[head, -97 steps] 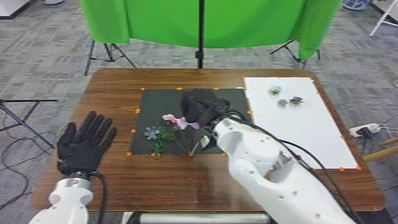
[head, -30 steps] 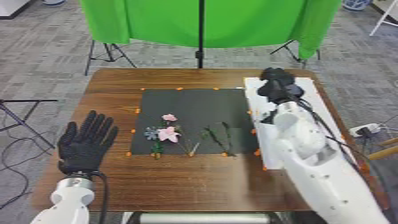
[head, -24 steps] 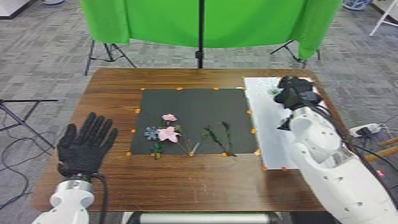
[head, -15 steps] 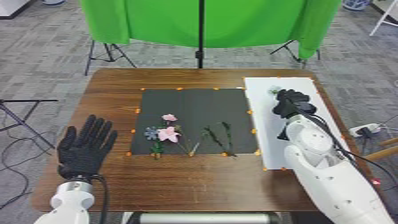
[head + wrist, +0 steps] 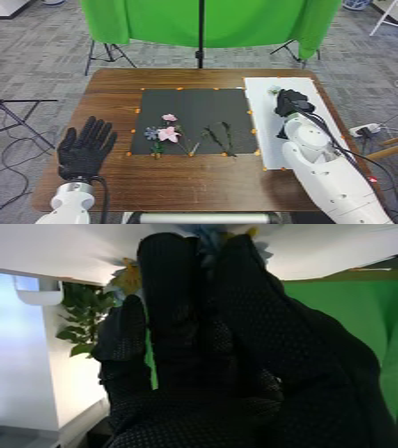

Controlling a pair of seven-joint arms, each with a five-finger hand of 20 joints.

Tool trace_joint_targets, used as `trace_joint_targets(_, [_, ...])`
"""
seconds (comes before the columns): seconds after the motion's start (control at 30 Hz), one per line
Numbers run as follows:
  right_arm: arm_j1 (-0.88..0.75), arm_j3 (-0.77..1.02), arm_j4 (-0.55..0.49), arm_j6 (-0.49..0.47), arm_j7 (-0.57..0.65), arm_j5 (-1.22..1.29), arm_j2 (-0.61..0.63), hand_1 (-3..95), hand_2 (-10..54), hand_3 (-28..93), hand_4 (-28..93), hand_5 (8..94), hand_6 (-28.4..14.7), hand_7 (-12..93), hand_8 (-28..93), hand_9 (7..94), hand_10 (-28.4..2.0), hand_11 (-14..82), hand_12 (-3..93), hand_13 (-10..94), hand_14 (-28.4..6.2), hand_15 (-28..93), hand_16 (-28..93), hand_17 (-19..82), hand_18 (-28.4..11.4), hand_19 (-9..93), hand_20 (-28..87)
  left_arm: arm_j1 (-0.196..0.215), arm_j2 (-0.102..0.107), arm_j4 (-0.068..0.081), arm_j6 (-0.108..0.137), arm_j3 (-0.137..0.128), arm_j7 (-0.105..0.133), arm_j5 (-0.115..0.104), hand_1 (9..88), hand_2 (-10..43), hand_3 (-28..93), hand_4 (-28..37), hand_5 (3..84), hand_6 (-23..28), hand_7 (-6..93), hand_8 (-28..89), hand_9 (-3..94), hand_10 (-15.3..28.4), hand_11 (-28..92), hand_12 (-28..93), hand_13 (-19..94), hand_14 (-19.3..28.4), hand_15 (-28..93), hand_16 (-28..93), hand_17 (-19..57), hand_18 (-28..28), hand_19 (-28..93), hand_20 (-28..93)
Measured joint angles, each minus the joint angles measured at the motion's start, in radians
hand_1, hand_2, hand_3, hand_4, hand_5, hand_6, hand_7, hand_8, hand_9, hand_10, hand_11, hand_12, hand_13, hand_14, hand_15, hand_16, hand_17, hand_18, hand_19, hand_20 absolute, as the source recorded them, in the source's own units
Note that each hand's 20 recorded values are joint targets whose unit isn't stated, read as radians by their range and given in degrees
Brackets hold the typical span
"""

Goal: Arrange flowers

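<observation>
In the head view my right hand [image 5: 293,102] is over the far part of the white sheet [image 5: 271,145], beside a small pale flower [image 5: 274,90]. Seen from the right wrist, the right hand [image 5: 191,339] has straight fingers, with a blue flower [image 5: 210,233] at the tips and a yellow one [image 5: 129,278] alongside. On the black mat [image 5: 187,102] lie a small pink flower [image 5: 169,117], a larger pink flower [image 5: 168,133], a blue flower [image 5: 151,133] and dark green stems [image 5: 227,136]. My left hand [image 5: 84,152] is open at the table's left.
The brown wooden table [image 5: 178,185] carries the mat and the sheet side by side, with orange marks along their edges. Beyond its far edge hangs a green cloth [image 5: 240,25] with a dark stand pole [image 5: 201,45] in front.
My right hand has gone from the black mat to the white sheet, then a little nearer along it. It now covers the spot where small grey flowers lay. The dark stems have come into sight.
</observation>
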Motion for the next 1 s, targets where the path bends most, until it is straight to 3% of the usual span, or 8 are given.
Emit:
trace_joint_targets(0.13, [-0.023,-0.011,-0.039,0.016,0.002,-0.006,0.01,61.1,-9.5,74,-28,72.7,-1.5,43,-3,80.9,-11.5,23.0,44.8,70,-8.5,49,38,34,-22.7,90,39,0.001,-0.001,0.0,0.001,0.0,0.0,0.0,25.6,19.2,75,-28.3,46.8,10.0,11.0,-10,39.6,15.2,21,8,29,15.8,36,-9,-8.3,13.8,37,12])
trace_joint_targets(0.3, [-0.064,-0.032,-0.187,0.014,-0.027,0.012,0.042,60.9,-9.5,74,-28,71.2,-1.6,43,-3,79.5,-11.6,22.8,44.7,69,-8.3,50,38,32,-22.4,90,40,0.006,-0.003,-0.001,0.002,-0.001,0.0,0.0,25.6,19.2,75,-28.3,46.8,10.0,11.0,-10,39.6,15.2,21,8,29,15.8,36,-9,-8.3,13.9,37,12])
trace_joint_targets(0.5, [-0.058,-0.068,-0.347,-0.038,-0.235,0.014,0.043,57.8,-9.5,75,-28,69.7,-2.2,42,-5,78.0,-11.7,21.6,43.1,67,-8.4,50,37,32,-22.4,89,40,0.009,-0.004,-0.001,0.003,-0.002,0.0,0.001,25.5,19.2,75,-28.3,46.9,10.1,11.0,-10,39.8,15.2,21,8,29,15.8,36,-9,-8.3,13.8,37,12])
trace_joint_targets(0.57, [-0.031,-0.112,-0.352,-0.044,-0.275,0.015,0.023,57.6,-9.5,75,-28,69.5,-2.2,41,-5,77.9,-11.6,21.2,42.5,67,-8.5,50,36,31,-22.4,89,40,0.01,-0.004,-0.002,0.006,-0.002,0.0,0.001,25.5,19.3,75,-28.3,47.0,10.1,11.1,-10,39.9,15.2,22,8,29,15.9,36,-9,-8.2,13.8,37,12])
trace_joint_targets(0.83, [-0.012,-0.201,-0.334,-0.13,-0.251,-0.006,-0.123,56.8,-9.5,74,-28,68.0,-2.6,40,-5,76.7,-11.9,20.4,42.2,66,-8.3,50,36,31,-22.5,89,40,0.004,-0.009,-0.002,0.016,0.016,-0.016,0.0,25.5,19.3,75,-28.3,47.3,10.2,11.2,-10,40.2,15.2,22,8,29,15.8,37,-9,-8.2,13.8,37,12])
trace_joint_targets(1.0, [-0.031,-0.247,-0.341,-0.198,-0.23,-0.013,-0.168,56.8,-9.5,74,-28,67.0,-2.7,40,-5,75.5,-11.9,20.1,41.9,65,-8.2,49,36,31,-22.3,89,40,-0.019,-0.01,0.009,0.021,0.038,-0.04,0.002,25.4,19.4,75,-28.3,47.3,10.3,11.1,-10,40.2,15.3,22,8,29,15.8,36,-9,-8.2,13.8,37,12])
